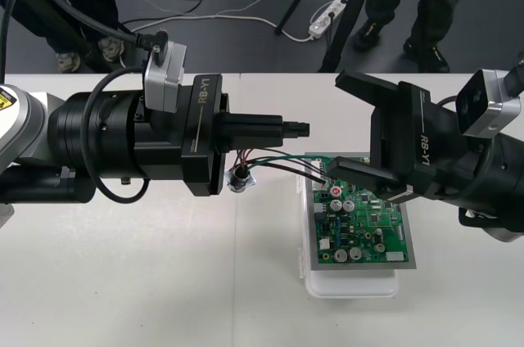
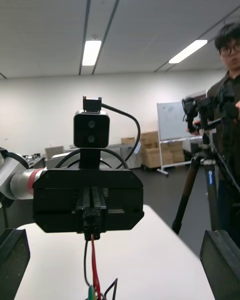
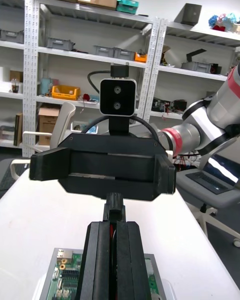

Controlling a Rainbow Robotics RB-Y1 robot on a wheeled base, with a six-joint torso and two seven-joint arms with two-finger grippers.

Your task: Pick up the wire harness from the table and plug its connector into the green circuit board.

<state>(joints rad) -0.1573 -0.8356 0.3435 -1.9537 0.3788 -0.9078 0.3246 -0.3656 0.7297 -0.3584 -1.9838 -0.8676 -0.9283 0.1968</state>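
Your light table (image 1: 123, 281) carries everything. The left arm reaches in from the left and stretches level to the right, and the left gripper (image 1: 300, 128) hangs above the table just left of the board's far left corner. Its fingers (image 3: 100, 260) are pressed together, and you can see a sliver of red wire in the seam between them. From the opposite wrist camera the red wire (image 2: 93, 265) climbs right up into that seam.

The right arm comes in from the right, and the right gripper (image 1: 334, 126) faces the left one tip to tip. Its fingers (image 2: 220, 262) are spread wide. The far one is over bare table beyond the board, and the near one lies over the board's far edge.

The white base (image 1: 352, 284) sits right of centre, with the green circuit board (image 1: 364, 228) on top of it.

The wire harness (image 1: 278, 163) spans the gap between the two. Its round metal socket (image 1: 240, 178) is below the left gripper's body. Its thin wires run right to the board's far left corner, where they pass under the right gripper's near finger. You cannot tell there whether the plug is in the board.
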